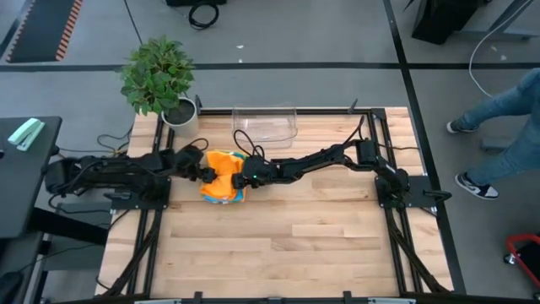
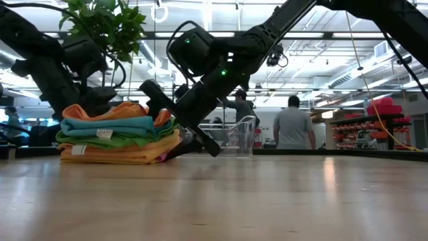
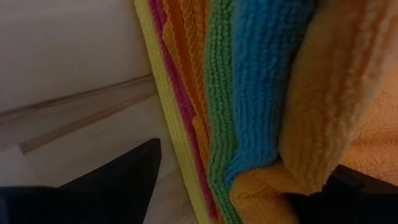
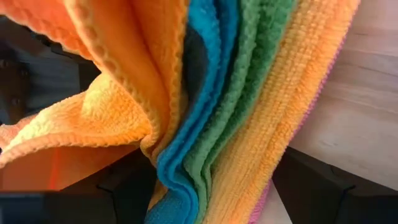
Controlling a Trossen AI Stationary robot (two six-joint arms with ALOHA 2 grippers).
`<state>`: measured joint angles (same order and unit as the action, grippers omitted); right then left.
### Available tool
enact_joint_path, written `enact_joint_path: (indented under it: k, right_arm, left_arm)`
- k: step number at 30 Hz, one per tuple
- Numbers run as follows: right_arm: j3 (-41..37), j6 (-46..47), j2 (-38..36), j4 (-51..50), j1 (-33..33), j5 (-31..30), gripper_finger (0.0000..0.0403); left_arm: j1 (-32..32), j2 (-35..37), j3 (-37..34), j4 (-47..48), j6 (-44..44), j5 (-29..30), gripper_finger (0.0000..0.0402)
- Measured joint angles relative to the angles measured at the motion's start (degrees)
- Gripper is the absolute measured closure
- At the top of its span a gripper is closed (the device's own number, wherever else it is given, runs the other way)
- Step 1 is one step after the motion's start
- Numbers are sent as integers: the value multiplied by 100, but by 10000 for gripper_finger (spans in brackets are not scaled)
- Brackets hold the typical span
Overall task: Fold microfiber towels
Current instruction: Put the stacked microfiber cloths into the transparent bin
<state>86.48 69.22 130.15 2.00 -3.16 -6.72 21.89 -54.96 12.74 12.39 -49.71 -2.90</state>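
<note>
The microfiber towels lie in a folded stack on the table, left of its middle. Yellow is at the bottom, then pink, orange, green and blue, with a rumpled orange one on top. My left gripper is open at the stack's left side. In its wrist view the stack's edge lies between the fingers. My right gripper is open at the stack's right side, its fingers standing above and below the layered edge. My left gripper straddles the stack's left edge, slanting down from the left. The top orange towel's fold lies close against one finger; whether it touches I cannot tell. My right gripper straddles the right edge, slanting down from the right. The top orange fold hangs over one finger; touch cannot be told.
A clear plastic bin stands at the far edge behind the stack. A potted plant is at the far left corner. The near half of the wooden table is bare. A person's legs show beside the table's right.
</note>
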Motion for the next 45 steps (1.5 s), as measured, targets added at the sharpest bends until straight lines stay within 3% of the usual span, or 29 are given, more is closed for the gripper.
enact_joint_path:
  k: [10, 13, 17, 23, 27, 37, 45]
  right_arm:
    - [-6, -18, 9, 19, -5, 6, 109]
    - [-9, -20, 12, 31, -11, 47, 117]
    - [-13, -12, 22, 29, -13, 48, 164]
    - [-13, -90, 35, 40, -15, 64, 285]
    - [-15, -221, 28, 41, -13, 33, 352]
    - [-35, -674, -530, -414, 40, -13, 352]
    - [-33, -929, -1091, -962, 87, -30, 352]
  left_arm:
    - [2, -715, 19, -630, -45, -110, 99]
    - [2, -807, 23, -674, -35, -119, 121]
    - [2, -838, 9, -677, 1, -123, 193]
    - [2, -843, -1, -762, 213, -168, 327]
    - [2, -843, -25, -898, 218, -181, 328]
    - [-54, -389, 227, -901, 71, -661, 328]
    - [-678, 23, 568, -836, -354, -554, 328]
